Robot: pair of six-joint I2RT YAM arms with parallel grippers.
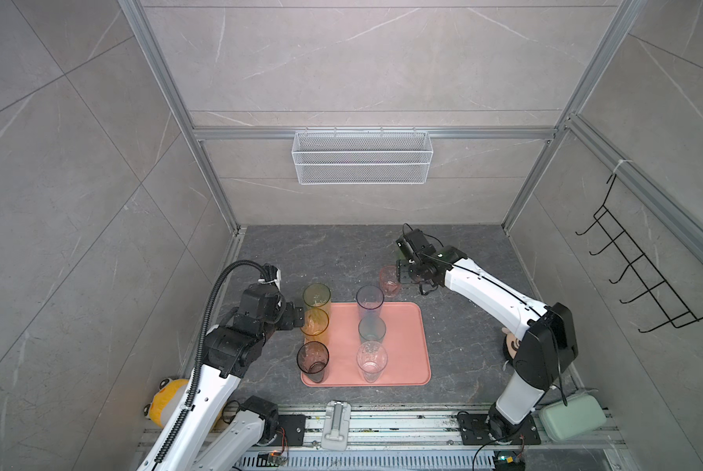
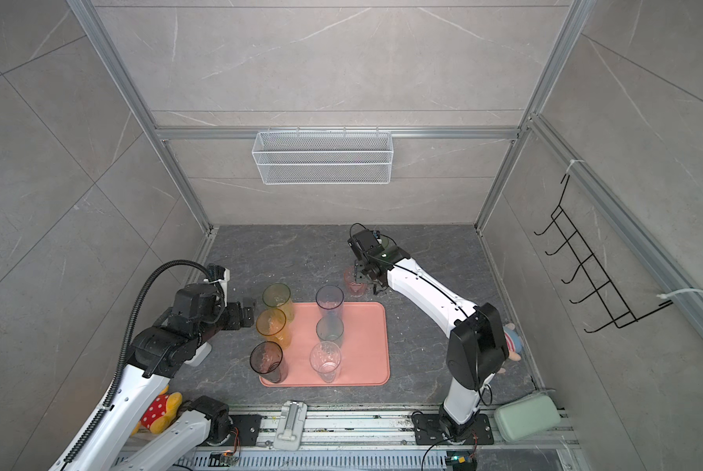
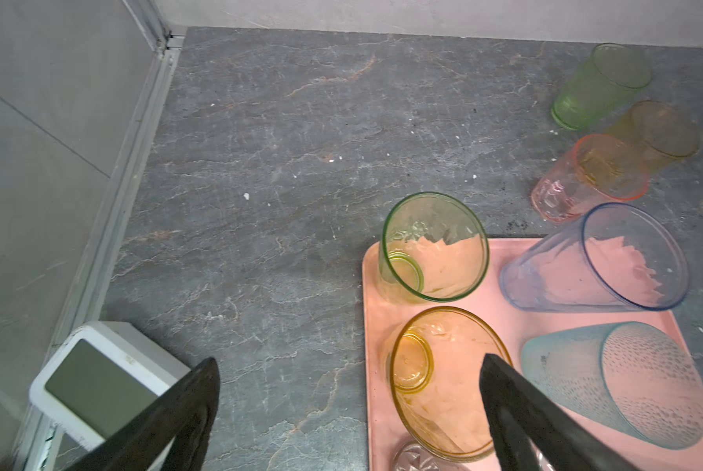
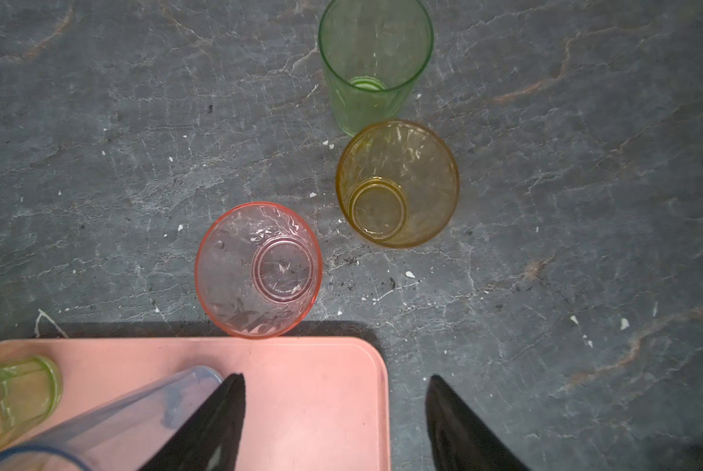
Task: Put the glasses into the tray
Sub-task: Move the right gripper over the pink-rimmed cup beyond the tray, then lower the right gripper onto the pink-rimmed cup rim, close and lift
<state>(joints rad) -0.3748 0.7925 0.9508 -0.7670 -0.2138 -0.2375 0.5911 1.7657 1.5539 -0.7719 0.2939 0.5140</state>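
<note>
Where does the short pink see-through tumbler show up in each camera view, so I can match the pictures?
In a top view: short pink see-through tumbler, on the table just beyond the tray's far rim.
In a top view: same spot, partly hidden by the right arm.
Left wrist, off the tray, between the blue-grey tumbler and the amber tumbler.
Right wrist, just off the tray's rim.
Shared landmark: the flat salmon-pink tray.

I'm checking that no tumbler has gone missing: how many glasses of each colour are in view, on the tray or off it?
yellow-green glass: 1
amber glasses: 2
smoky grey glass: 1
blue-grey glass: 1
teal glass: 1
clear glass: 1
pink glass: 1
green glass: 1
Total: 9
</note>
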